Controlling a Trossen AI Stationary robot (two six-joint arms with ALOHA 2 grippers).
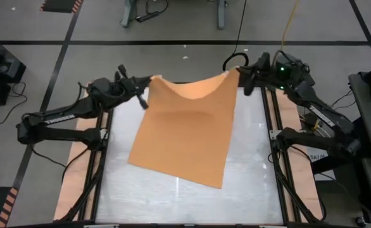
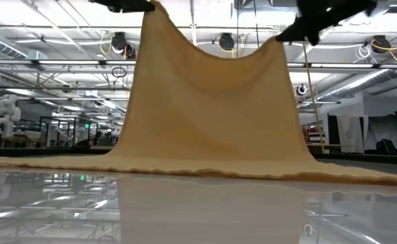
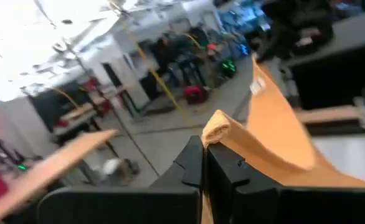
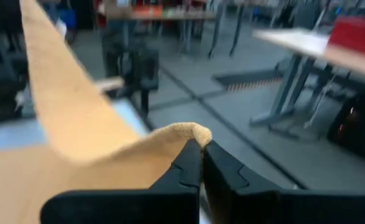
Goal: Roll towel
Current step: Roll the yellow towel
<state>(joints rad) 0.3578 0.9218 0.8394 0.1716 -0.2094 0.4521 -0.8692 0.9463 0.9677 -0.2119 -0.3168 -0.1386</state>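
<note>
The left gripper (image 1: 149,82) and right gripper (image 1: 237,71) are each pinching a far corner of the towel (image 1: 184,130), jaws fully closed. The thin cloth is sagging between them, its near half lying on the tabletop (image 1: 249,183); it looks light and limp, so corner grips suit it.

Bright overhead lamps light the room evenly. The glossy table (image 2: 198,210) mirrors them as glare. The lifted towel (image 1: 185,126) casts soft shadow. Both wrist views are motion-blurred, backgrounds unfocused.
</note>
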